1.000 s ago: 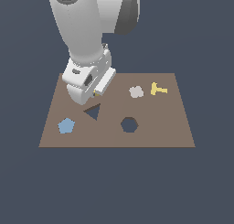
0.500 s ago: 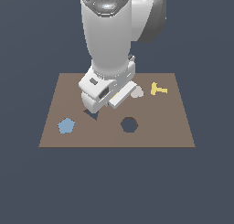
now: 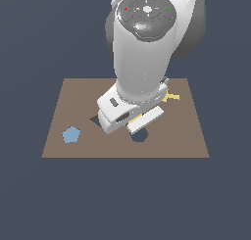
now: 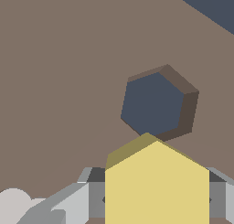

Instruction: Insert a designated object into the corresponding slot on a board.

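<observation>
While seen from the exterior view, mostly arm: the bulky white wrist hangs over the middle of the board point(image 3: 186, 136), hiding much of it. Poking out below the wrist, a sliver of the yellow hexagon point(image 3: 136, 120), just above the dark hexagonal slot point(image 3: 140, 135), most of which shows. Off toward the exterior view's left, the blue pentagon point(image 3: 71, 134) lying flat on the board, and between it and the wrist a corner of the triangular cutout point(image 3: 94, 119). Behind the arm on the exterior view's right, a bit of the yellow T-shaped piece point(image 3: 171, 96). Claw itself partly visible here.

As for the wrist view, much plainer. Claw point(image 4: 157, 198) pinching the yellow hexagon point(image 4: 157, 186) between its grey fingers point(image 4: 93, 198), one on each flank, spread only as wide as the block. Slot point(image 4: 155, 104) empty and just ahead of the block's leading point, the two nearly overlapping in this picture but not aligned. Height above the board not readable from here.

Judged on progress: picked up and carried nearly to the hole, so well past halfway. Left to do, by the look of it: centre over the slot, match the corners, lower, release.
</observation>
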`<state>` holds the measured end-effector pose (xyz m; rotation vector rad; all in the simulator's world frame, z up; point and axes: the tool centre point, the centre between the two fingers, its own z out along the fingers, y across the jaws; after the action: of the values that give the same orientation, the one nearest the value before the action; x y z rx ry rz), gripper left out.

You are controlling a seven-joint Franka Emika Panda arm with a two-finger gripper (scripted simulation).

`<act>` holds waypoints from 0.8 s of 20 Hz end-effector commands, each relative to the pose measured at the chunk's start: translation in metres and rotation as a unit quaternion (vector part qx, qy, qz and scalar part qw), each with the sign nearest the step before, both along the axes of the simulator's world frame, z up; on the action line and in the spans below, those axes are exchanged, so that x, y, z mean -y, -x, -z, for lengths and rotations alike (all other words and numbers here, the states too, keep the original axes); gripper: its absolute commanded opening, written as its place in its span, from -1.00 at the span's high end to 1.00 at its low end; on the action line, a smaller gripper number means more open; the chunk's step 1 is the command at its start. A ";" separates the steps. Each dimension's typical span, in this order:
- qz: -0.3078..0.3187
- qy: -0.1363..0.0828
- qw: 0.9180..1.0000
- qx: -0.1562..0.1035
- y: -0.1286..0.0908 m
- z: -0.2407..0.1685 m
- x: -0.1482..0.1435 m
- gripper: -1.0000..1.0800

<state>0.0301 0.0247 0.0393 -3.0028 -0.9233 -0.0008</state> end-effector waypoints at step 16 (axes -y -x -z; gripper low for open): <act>0.095 0.000 0.995 0.000 -0.046 -0.001 -0.018 1.00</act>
<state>0.0746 0.0423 0.0403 -3.0758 -0.6415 0.0000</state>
